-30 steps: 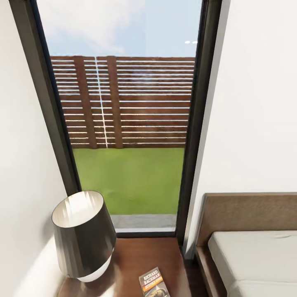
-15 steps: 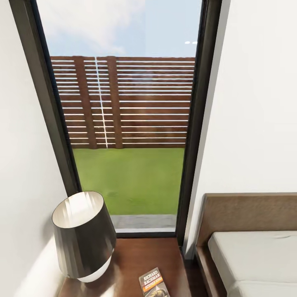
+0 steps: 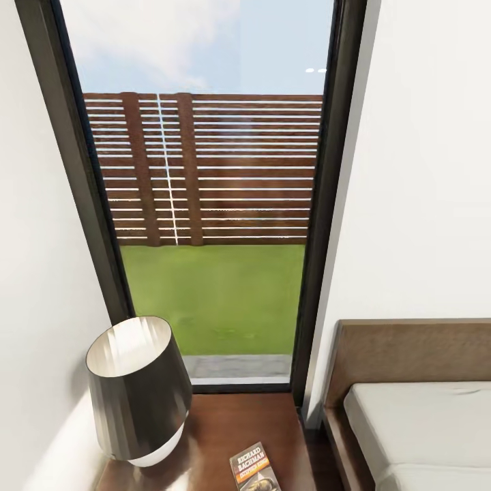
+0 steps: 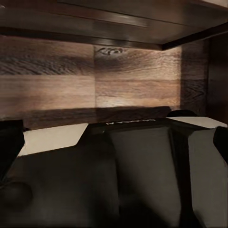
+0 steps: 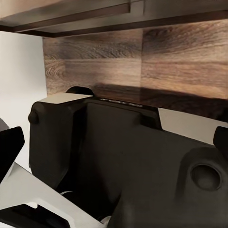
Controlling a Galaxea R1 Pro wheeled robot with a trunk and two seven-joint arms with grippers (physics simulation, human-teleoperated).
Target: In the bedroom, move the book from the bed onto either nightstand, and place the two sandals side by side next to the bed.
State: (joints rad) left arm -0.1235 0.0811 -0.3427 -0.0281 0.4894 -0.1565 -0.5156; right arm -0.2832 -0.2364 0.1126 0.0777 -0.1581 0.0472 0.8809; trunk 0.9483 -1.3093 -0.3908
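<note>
The thin dark paperback with white lettering and an orange band (image 3: 254,468) lies flat on the glossy dark brown wooden nightstand (image 3: 225,419), beside the black-shaded lamp (image 3: 138,389); so I'd turn from the pale mattress bed (image 3: 416,426) toward the sandals, slowly; whether either claw is apart or together, I cannot tell, nor how the book lies to them.

Daylight floods through the tall window (image 3: 204,204), leaving the head view bright and sharp. The nightstand (image 3: 225,429) top is glossy, mirroring the lamp (image 3: 136,389). Both wrist views are dim and soft, with shadowed wood planks (image 4: 118,80) and blurred dark robot parts close up.
</note>
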